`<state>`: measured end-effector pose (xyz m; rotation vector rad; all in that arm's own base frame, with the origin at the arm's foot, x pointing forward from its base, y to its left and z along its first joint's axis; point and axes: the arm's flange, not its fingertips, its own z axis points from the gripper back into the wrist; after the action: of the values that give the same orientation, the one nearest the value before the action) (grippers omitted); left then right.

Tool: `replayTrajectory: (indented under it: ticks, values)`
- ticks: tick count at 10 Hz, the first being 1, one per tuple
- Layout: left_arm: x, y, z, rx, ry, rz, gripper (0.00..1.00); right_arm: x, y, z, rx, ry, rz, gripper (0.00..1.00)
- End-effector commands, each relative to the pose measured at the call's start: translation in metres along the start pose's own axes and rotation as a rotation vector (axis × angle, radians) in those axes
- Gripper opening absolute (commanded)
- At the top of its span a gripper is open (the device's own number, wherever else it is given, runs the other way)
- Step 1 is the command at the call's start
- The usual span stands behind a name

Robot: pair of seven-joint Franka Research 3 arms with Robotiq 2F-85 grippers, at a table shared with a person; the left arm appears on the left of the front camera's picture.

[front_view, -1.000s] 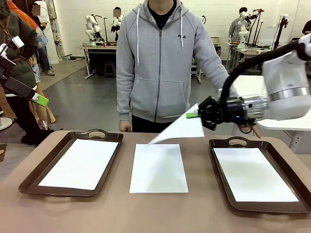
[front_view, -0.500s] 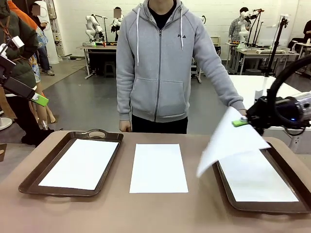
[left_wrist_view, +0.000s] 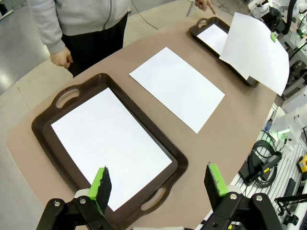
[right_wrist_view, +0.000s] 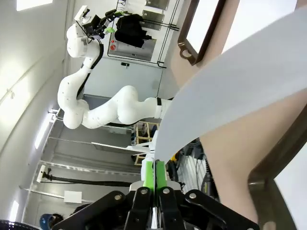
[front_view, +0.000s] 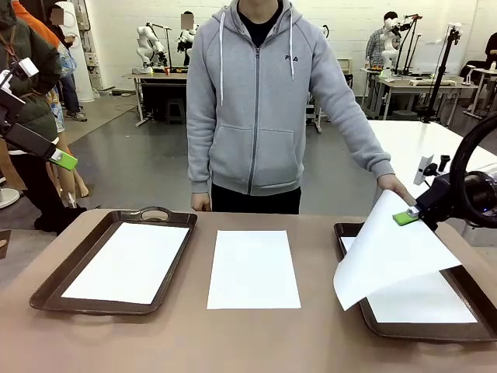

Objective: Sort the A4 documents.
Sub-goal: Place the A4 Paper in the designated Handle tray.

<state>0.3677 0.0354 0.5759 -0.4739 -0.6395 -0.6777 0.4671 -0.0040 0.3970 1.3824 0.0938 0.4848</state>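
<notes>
While right tool (front_view: 408, 217) pinches 1 of 4 A4 documents (front_view: 392, 256), left tool (left_wrist_view: 158, 178) wide open, empty, 2 trays (front_view: 53, 284)

Right end effector (front_view: 409, 217) pinched closed; left end effector (left_wrist_view: 158, 179) held high, fingers spread wide.

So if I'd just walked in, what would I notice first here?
The robot's right hand is shut on the edge of a white sheet that curls in the air above the right tray. A second sheet lies flat on the table between that tray and the left tray. A person in a grey hoodie stands opposite.
</notes>
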Motion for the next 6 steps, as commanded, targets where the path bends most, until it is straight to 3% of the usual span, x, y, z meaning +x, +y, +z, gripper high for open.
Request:
replayTrajectory:
  ticks: [1,3,6]
  values:
    - [0.000,-0.001,0.000,0.005,0.003,0.000,1.00,0.015,-0.007,0.005,-0.016,0.010,0.095,0.01]
    - [0.000,-0.001,0.000,0.005,0.003,0.000,1.00,0.024,-0.016,0.008,-0.041,0.021,0.139,0.01]
    - [0.000,-0.001,0.000,0.005,0.003,0.000,1.00,0.022,-0.062,0.022,-0.194,-0.009,-0.068,0.01]
